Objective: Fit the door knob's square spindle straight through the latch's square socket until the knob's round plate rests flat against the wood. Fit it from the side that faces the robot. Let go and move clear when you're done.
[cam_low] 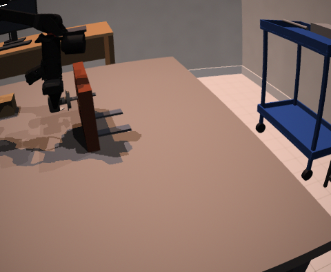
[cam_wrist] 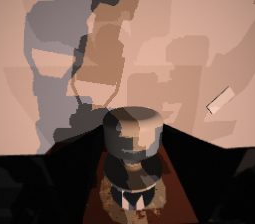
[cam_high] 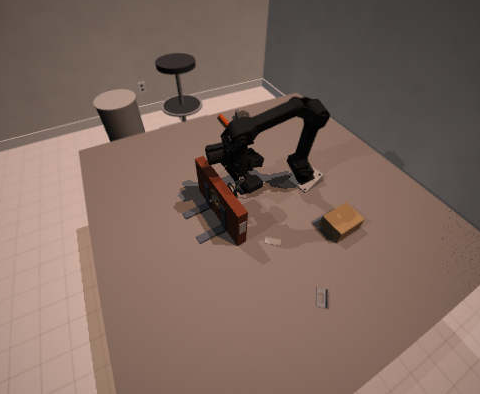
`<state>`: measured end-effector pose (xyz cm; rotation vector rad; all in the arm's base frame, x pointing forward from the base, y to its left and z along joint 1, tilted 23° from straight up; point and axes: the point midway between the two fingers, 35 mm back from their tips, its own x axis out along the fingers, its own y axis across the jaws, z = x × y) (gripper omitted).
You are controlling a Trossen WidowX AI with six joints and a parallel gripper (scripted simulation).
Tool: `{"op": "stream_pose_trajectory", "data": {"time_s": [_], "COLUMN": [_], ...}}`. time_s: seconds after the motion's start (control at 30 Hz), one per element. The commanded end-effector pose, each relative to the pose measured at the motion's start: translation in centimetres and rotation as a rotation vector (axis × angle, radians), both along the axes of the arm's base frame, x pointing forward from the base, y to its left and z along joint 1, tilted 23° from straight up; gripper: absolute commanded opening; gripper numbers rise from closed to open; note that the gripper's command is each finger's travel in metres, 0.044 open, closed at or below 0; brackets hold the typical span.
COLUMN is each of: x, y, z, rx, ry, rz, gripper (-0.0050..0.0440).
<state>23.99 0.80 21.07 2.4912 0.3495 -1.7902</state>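
The red-brown wooden door block [cam_high: 237,211] [cam_low: 86,119] [cam_wrist: 180,202] stands upright on grey feet. Its latch shows as a rusty plate [cam_wrist: 109,199] in the wrist view. My gripper [cam_high: 238,188] [cam_low: 55,105] [cam_wrist: 132,127] is on the robot's side of the block, shut on the door knob [cam_low: 61,101] [cam_wrist: 133,131]. The knob's round plate [cam_low: 67,99] [cam_wrist: 133,174] stands a short way off the wood. The spindle [cam_low: 74,99] [cam_wrist: 133,200] points level at the latch and reaches the wood face. I cannot tell how deep it sits in the socket.
The block's grey feet [cam_high: 210,234] [cam_low: 114,130] stick out on the table. A cardboard box [cam_high: 344,220] [cam_low: 5,102], a small white piece [cam_high: 272,241] [cam_wrist: 220,100] and a grey switch plate [cam_high: 321,298] lie on the table. A blue cart [cam_low: 294,117] stands off the table.
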Motion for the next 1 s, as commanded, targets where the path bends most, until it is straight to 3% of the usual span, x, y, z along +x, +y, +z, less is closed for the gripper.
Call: {"op": "stream_pose_trajectory", "data": {"time_s": [0.0, 0.97], "x": [0.33, 1.16], "y": [0.06, 0.21], "z": [0.4, 0.77], "rx": [0.003, 0.003], "ry": [-0.013, -0.013], "rz": [-0.001, -0.001], "gripper": [0.0, 0.0]}}
